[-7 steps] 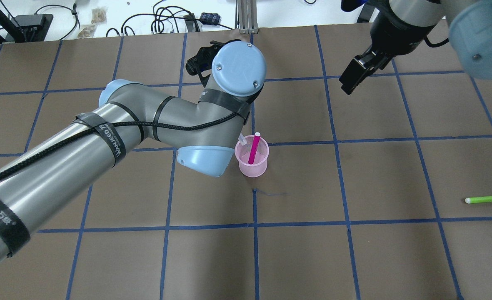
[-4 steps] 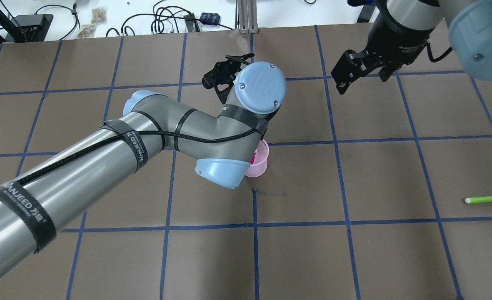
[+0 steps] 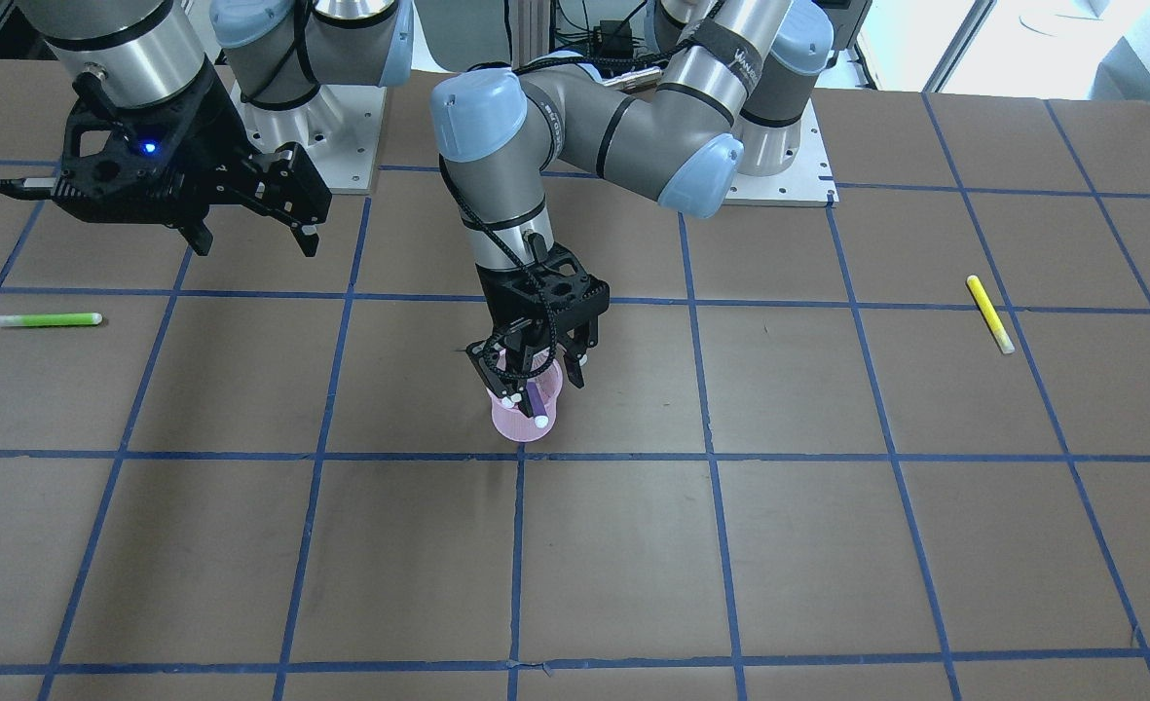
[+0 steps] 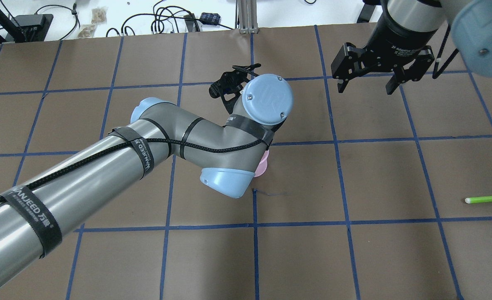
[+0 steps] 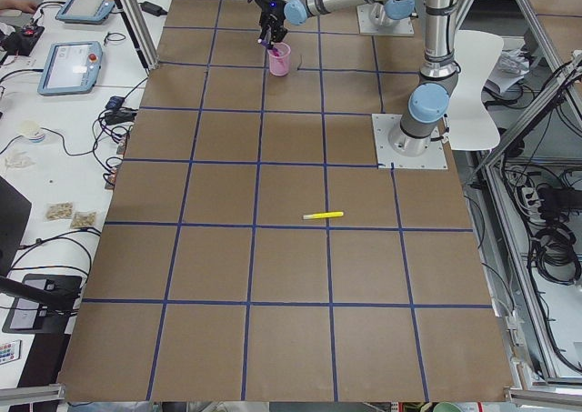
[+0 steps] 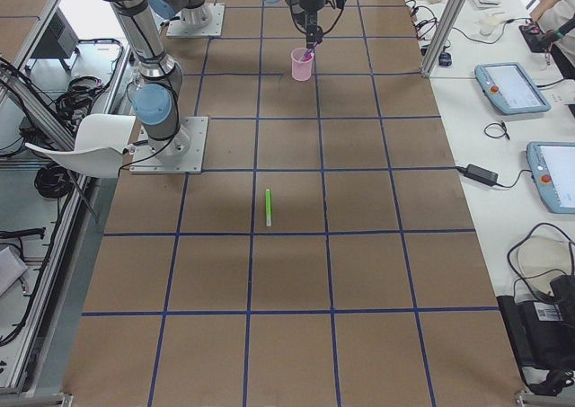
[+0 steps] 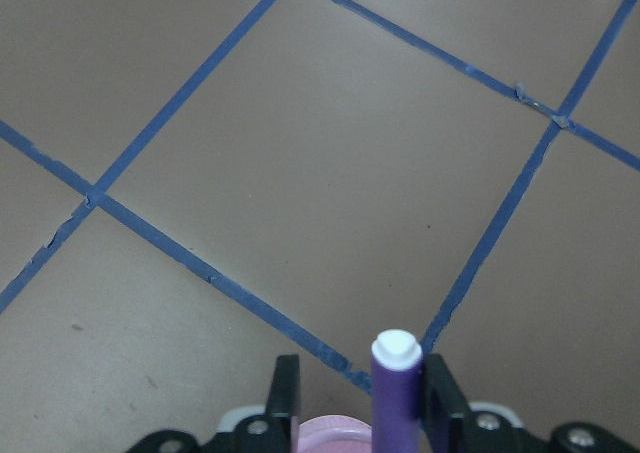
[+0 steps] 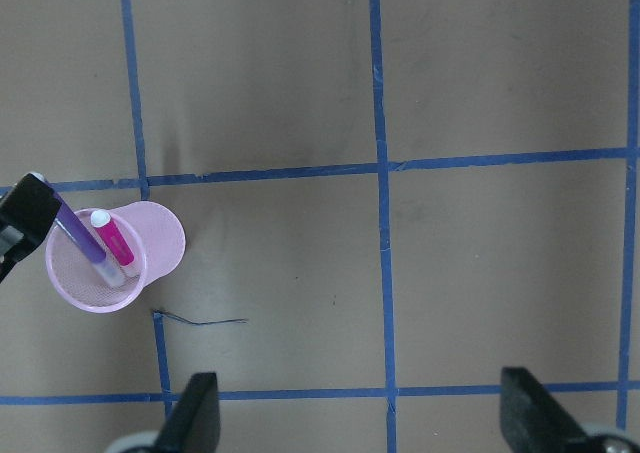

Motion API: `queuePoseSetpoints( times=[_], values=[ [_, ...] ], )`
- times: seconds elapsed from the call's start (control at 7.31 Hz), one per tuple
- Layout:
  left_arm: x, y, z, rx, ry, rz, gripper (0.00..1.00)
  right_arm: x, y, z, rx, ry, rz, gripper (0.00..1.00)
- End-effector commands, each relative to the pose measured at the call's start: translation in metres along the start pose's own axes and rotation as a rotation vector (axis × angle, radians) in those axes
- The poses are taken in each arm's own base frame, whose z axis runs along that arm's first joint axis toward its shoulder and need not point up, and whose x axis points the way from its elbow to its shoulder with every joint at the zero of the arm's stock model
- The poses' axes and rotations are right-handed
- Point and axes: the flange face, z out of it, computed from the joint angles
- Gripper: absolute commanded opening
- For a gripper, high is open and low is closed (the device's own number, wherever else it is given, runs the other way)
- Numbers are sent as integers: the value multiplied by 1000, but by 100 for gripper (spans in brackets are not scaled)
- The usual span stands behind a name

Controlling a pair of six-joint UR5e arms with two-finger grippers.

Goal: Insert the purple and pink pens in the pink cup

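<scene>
Pink cup [image 3: 519,428] stands on the table [image 3: 828,545] by a grid crossing, with the pink pen [image 8: 112,238] and the leaning purple pen [image 7: 395,403] inside. Left gripper [image 3: 534,378] hangs just above, jaws spread wider than the purple pen. Farther back, right gripper [image 4: 365,85] hovers, jaws spread.

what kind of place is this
Probably a robotics lab workcell: two UR5e arms mounted on a table gridded with blue tape, with teach pendants lying on the side bench among loose cables.
</scene>
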Motion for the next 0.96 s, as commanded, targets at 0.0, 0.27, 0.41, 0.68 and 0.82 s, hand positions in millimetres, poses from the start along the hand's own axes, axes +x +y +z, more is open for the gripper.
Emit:
queuePoseSetpoints(
  times=[0.0,0.27,0.41,0.68,0.82],
  values=[
    [-1,0,1,-5,-5,7,100,2,0,1,-9,16,-1,100],
    [-3,-10,-16,-57,15,90,100,2,1,2,-9,17,10,100],
    [-11,-42,-20,-77,25,173,100,1,0,-1,5,21,8,100],
    [-60,-142,-24,-247,28,291,100,1,-5,-4,25,20,5,100],
    [-92,-179,-32,-347,-18,360,100,0,-8,-7,31,19,5,100]
  ],
)
